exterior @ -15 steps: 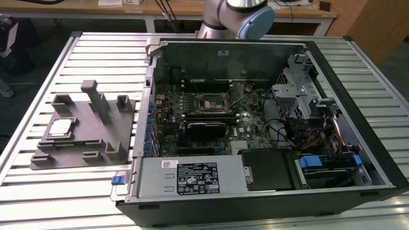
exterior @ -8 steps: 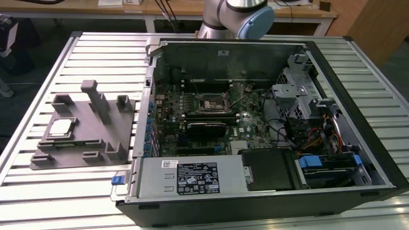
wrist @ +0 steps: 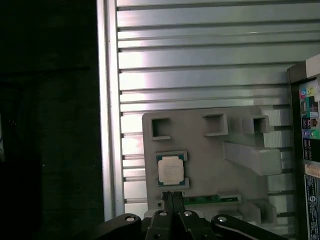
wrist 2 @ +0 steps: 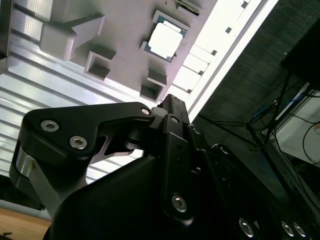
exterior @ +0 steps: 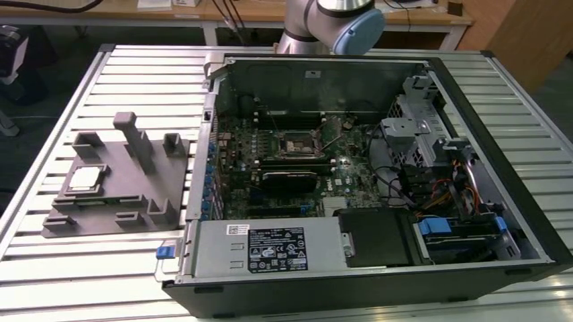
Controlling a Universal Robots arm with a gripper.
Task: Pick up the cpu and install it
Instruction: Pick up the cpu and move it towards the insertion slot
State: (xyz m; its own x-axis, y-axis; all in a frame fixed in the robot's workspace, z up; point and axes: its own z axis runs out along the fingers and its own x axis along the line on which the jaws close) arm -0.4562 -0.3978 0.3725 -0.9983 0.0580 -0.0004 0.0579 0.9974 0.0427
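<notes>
The cpu (exterior: 85, 178) is a pale silvery square chip lying flat in a recess on the grey fixture block (exterior: 125, 191), at the exterior view's left. In both wrist views the cpu (wrist: 170, 170) (wrist 2: 165, 40) lies well beyond the fingertips, apart from them. My gripper (wrist: 172, 196) (wrist 2: 169, 100) hangs high above the fixture block (wrist: 210, 160), its two black fingers pressed together with nothing between them. The dark metal-framed socket (exterior: 296, 144) sits on the motherboard inside the open computer case (exterior: 465, 154).
A green memory stick (wrist: 210, 199) lies in a slot of the fixture next to the cpu. The fixture has one tall post (exterior: 134, 134). The slatted metal table (exterior: 54, 121) ends close to the fixture; beyond its edge is dark floor (wrist: 50, 125). The arm's base (exterior: 331, 23) stands behind the case.
</notes>
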